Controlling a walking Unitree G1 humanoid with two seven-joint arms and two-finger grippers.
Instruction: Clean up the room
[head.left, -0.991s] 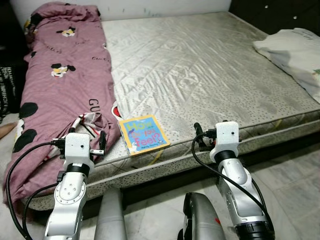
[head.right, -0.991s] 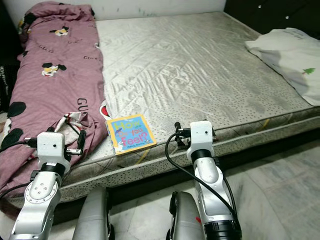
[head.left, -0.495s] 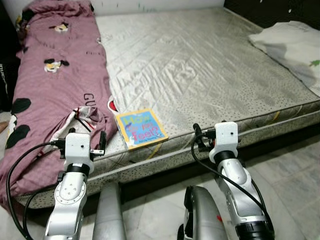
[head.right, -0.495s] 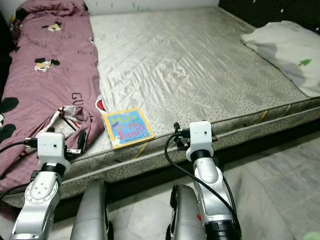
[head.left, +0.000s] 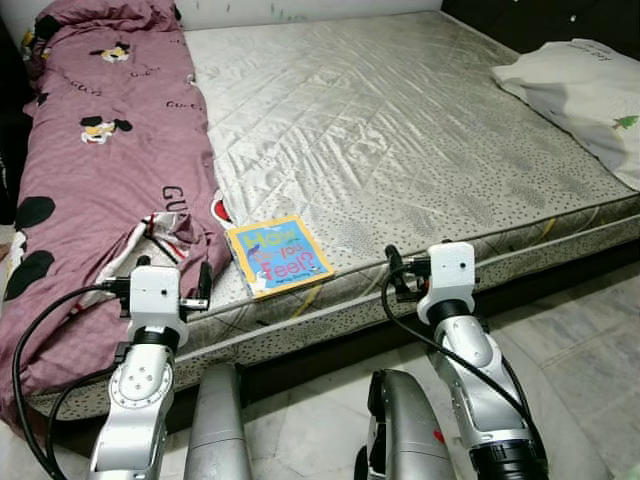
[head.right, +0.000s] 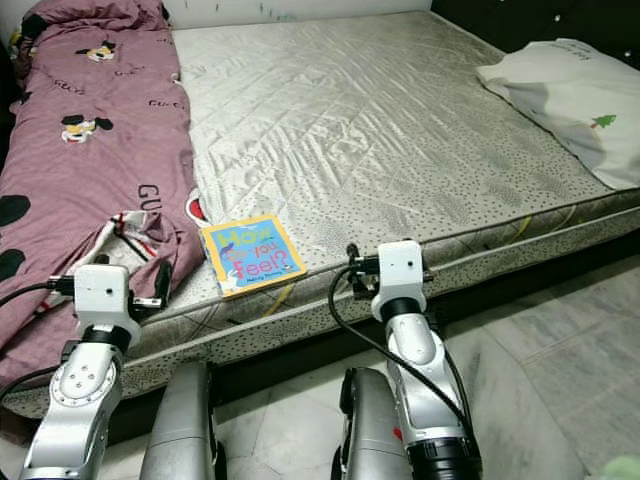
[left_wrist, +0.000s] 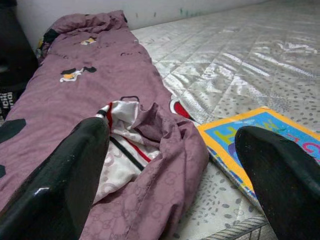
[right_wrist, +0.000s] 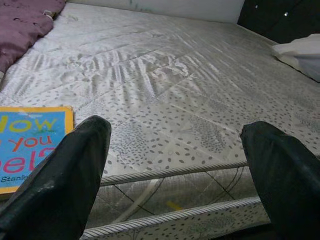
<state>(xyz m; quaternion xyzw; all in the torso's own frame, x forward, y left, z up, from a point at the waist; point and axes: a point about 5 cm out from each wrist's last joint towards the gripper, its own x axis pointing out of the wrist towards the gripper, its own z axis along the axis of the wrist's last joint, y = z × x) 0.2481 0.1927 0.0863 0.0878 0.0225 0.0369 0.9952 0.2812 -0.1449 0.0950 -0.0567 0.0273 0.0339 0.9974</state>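
The black fingers (left_wrist: 60, 185) of the left gripper (left_wrist: 175, 190) are spread wide and hold nothing; between them the folded-back corner of a mauve quilt (head.left: 100, 170) and the edge of a children's book (head.left: 278, 256) are seen. The fingers (right_wrist: 60, 175) of the right gripper (right_wrist: 170, 180) are likewise spread apart and empty, held just short of the mattress (head.left: 400, 130) edge. In the head views, the left gripper is placed at about 8 o'clock from the book, the right at about 3 o'clock. The book lies flat near the mattress's front edge, just beside the quilt. A white pillow (head.left: 580, 95) is seen at 2 o'clock, lying on the mattress by the dark headboard. A pale tiled floor (head.left: 590, 340) lies below.
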